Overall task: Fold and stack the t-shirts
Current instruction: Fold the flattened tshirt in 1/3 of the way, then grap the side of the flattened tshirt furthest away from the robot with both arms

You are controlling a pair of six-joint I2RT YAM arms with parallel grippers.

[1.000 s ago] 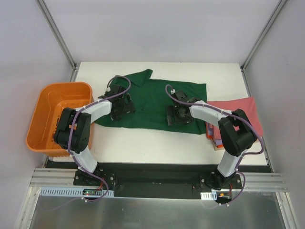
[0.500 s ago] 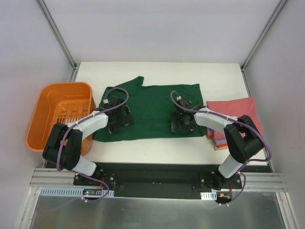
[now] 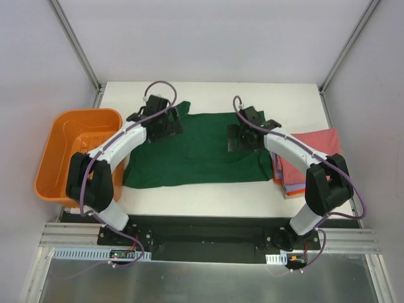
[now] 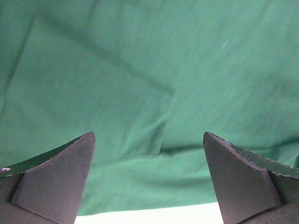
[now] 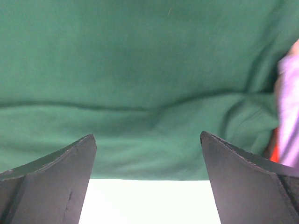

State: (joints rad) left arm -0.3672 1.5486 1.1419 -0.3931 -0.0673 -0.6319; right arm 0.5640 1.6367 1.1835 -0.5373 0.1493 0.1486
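So the white table (image 3: 208, 192) is smooth and matte, and most of its middle is covered by the dark green t-shirt (image 3: 202, 158). It's soft cloth lying flat-ish as a wide rectangle, with a fold line across it and a bit poking out at the far left. Off to the left sits the orange plastic basket (image 3: 47, 158), with rounded corners and its slotted floor showing. At the right edge is the stack of folded t-shirts (image 3: 309, 158), pink-red on top and touching the green one. The right wrist cam is the one that really shows the lavender layer (image 5: 289, 107) right beside the green hem, which the top view barely catches. Both wrist cams show soft wrinkles and a strip of table below the hem. The left gripper (image 3: 161, 123) and right gripper (image 3: 246, 136) are over the shirt's far part, jaws spread wide, not gripping the cloth.
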